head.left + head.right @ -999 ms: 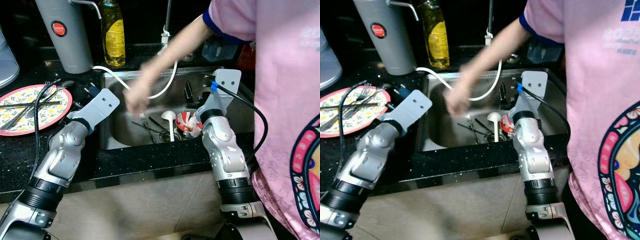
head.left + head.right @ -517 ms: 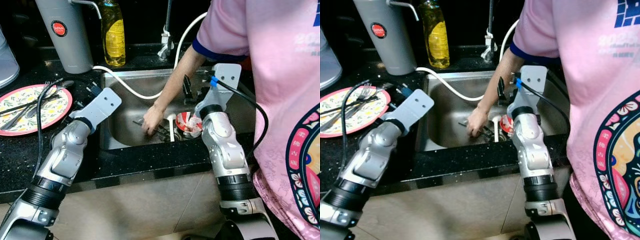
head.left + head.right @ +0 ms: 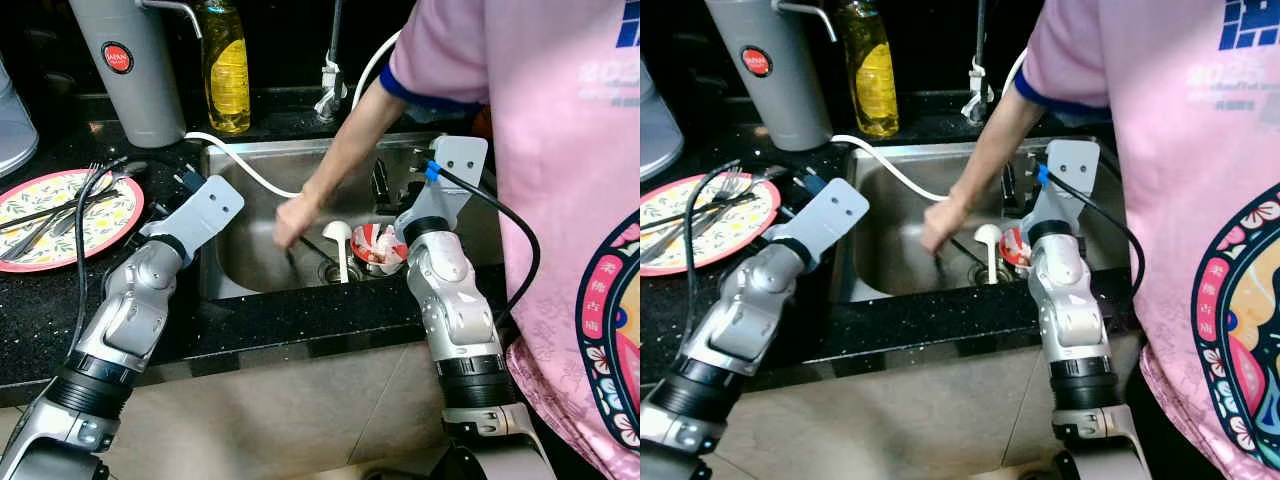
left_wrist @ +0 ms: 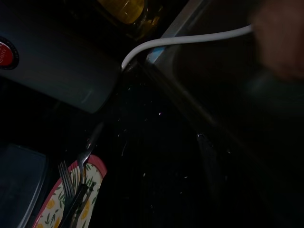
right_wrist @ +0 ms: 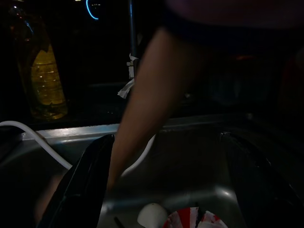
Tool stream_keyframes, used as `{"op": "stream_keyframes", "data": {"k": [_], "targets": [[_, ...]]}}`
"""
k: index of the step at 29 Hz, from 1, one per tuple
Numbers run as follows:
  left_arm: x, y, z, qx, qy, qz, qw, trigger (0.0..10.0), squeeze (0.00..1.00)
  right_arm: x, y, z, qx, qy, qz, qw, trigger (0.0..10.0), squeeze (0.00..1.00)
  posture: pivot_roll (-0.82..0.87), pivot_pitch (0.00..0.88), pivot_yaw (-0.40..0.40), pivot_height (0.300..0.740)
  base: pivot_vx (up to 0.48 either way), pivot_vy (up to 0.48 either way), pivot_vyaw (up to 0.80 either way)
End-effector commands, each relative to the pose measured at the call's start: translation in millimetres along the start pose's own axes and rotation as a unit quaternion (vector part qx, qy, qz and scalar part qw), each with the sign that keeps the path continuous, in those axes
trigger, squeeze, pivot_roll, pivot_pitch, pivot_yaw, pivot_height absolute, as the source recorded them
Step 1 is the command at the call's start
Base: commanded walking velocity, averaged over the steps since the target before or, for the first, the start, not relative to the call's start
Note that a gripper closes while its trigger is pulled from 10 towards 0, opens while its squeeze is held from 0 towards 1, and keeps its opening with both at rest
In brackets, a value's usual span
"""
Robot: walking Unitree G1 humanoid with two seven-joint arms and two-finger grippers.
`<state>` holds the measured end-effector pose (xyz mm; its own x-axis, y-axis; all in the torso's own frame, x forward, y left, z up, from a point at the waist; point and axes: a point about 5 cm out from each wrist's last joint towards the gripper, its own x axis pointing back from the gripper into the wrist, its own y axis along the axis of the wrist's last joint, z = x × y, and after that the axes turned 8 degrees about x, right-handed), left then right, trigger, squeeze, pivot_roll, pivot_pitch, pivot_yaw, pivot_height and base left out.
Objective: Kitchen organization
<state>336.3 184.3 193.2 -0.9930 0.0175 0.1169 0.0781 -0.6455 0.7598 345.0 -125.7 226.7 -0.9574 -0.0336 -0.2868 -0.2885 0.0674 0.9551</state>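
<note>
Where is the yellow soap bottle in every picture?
Left eye view: yellow bottle at the top, behind the sink.
Right eye view: top, beside the grey canister.
Left wrist view: dim, top edge.
Right wrist view: upper left.
Shared landmark: white hose.

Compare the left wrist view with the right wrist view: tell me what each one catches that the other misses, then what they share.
Left wrist view alone: the floral red-rimmed plate carrying dark forks, and the grey cylindrical flask with a red label on the black counter.

Right wrist view alone: the right gripper's open black fingers, a person's bare forearm reaching into the steel sink, and a white ladle.

Both: the white hose and yellow bottle.
</note>
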Motion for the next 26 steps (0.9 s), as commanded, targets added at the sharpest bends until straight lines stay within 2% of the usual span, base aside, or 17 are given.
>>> {"op": "stream_keyframes", "data": {"k": [1, 16, 26], "targets": [[-1.9, -1.5, -5.1, -0.003, -0.005, 0.008, 1.0, 10.0, 0.0, -2.7, 1.6, 3.0, 0.005, 0.005, -0.002, 1.0, 10.0, 0.0, 0.06, 0.0, -0.008, 0.74, 0.0, 0.0, 0.0], [-7.1, -3.1, -4.9, -0.004, -0.005, 0.012, 1.0, 10.0, 0.0, 1.0, 1.8, -5.4, 0.01, -0.013, -0.003, 1.0, 10.0, 0.0, 0.03, 0.0, 0.026, 0.74, 0.0, 0.0, 0.0], [-6.0, -1.0, -7.9, -0.004, -0.006, 0.01, 1.0, 10.0, 0.0, 0.2, 2.3, -5.2, 0.009, -0.014, -0.004, 1.0, 10.0, 0.0, 0.04, 0.0, 0.013, 0.74, 0.0, 0.0, 0.0]]}}
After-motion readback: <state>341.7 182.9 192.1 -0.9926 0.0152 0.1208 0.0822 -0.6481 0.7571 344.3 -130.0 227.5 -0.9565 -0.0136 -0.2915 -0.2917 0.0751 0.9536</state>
